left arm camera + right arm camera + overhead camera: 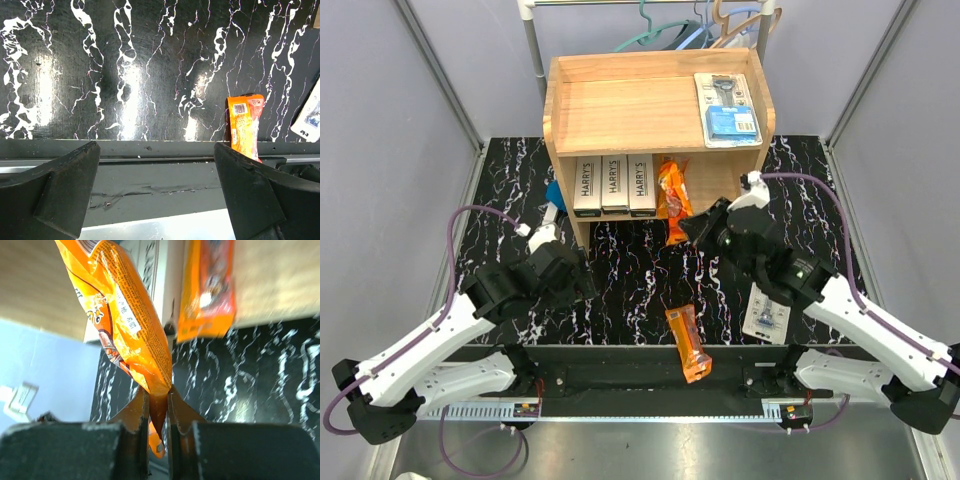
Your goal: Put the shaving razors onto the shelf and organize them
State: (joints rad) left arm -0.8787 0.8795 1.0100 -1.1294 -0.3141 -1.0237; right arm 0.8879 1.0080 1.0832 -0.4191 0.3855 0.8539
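Observation:
The wooden shelf (620, 110) stands at the back. Its top tier holds one blister pack (728, 108). Its lower tier holds three HARRY'S boxes (614, 184) and an orange packet (672, 188). My right gripper (698, 228) is shut on the end of a second orange packet (676, 234), just in front of the lower tier. In the right wrist view the gripper (158, 405) pinches that packet (125, 315); the shelved packet (207, 285) and the boxes (160, 270) lie beyond. A third orange packet (688, 343) lies at the table's front edge and shows in the left wrist view (245, 125). My left gripper (572, 277) (157, 190) is open and empty.
A second blister pack (767, 315) lies on the table partly under my right arm and shows at the edge of the left wrist view (311, 115). A small blue object (553, 192) sits left of the shelf. A metal rail with hangers (670, 30) stands behind the shelf.

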